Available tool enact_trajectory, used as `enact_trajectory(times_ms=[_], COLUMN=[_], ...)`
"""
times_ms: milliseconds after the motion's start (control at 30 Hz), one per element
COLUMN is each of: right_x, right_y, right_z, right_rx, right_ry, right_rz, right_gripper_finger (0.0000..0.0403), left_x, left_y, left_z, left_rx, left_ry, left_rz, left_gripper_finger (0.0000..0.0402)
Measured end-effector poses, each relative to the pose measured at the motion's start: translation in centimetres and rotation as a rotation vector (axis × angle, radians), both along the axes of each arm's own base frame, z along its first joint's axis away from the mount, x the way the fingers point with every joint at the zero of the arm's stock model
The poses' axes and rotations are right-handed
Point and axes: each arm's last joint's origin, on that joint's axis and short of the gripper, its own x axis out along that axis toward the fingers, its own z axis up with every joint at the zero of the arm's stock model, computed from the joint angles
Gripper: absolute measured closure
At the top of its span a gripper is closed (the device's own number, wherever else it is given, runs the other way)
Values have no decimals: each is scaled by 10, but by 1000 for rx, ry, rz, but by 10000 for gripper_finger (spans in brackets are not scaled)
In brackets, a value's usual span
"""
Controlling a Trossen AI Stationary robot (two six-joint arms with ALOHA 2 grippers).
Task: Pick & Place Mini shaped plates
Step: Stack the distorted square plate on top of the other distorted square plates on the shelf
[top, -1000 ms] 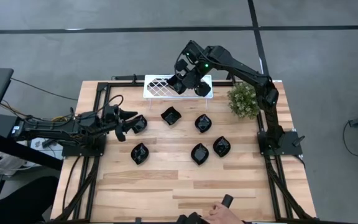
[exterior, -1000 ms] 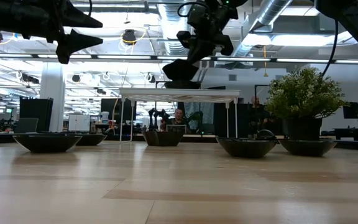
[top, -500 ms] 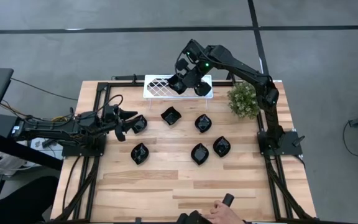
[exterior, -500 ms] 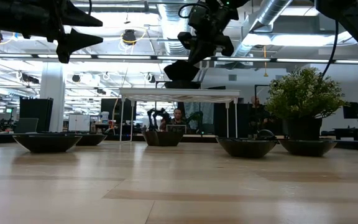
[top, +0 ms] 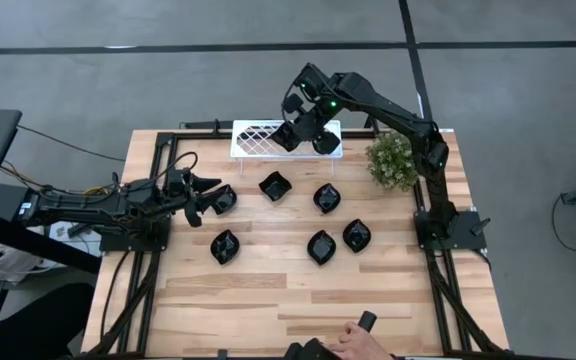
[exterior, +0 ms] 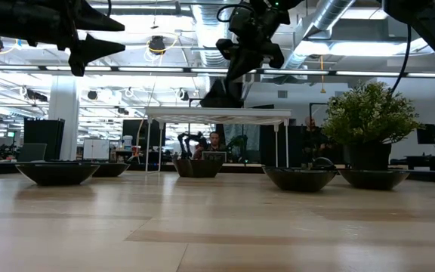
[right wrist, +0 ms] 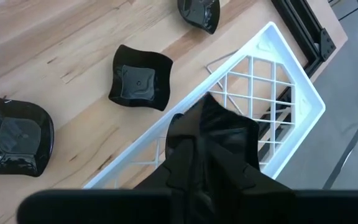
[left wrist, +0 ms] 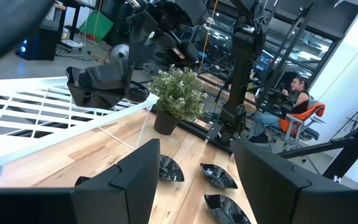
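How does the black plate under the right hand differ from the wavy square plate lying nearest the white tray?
The plate under the right hand is up at the white tray; the wavy square plate lies on the table. The first looks tilted, the second flat. Both are small, glossy black.

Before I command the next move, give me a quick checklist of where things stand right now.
1. Right gripper above the white lattice tray: ok.
2. Glossy black plate at that gripper fully let go and settled on the tray: cannot tell; it looks tilted.
3. Left gripper open, well above the table: ok.
4. Six black plates waiting on the wooden table: ok.
5. Potted green plant upright, apart from the plates: ok.
6. Table edges free of people: not ok, a person's hand at the near edge.
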Motion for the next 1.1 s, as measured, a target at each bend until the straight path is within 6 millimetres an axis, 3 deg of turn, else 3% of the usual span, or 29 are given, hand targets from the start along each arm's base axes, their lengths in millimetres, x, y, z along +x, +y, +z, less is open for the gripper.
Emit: enact_trajectory(times_ms=[600, 900, 1100], right_x=[0, 3, 9], right_y=[0, 1, 13], right_z=[0, 1, 2], right_rx=[4, 69, 79], right_ry=[0, -11, -7], right_rz=[-6, -104, -84], right_gripper_finger=[360, 396, 401], left_x=[0, 0, 0], left_y=[0, 0, 0], left_z=[0, 0, 0], left_rx=[0, 0, 0], left_ry=[-1, -1, -1], left_rz=[0, 0, 0], left_gripper_finger=[192, 192, 192])
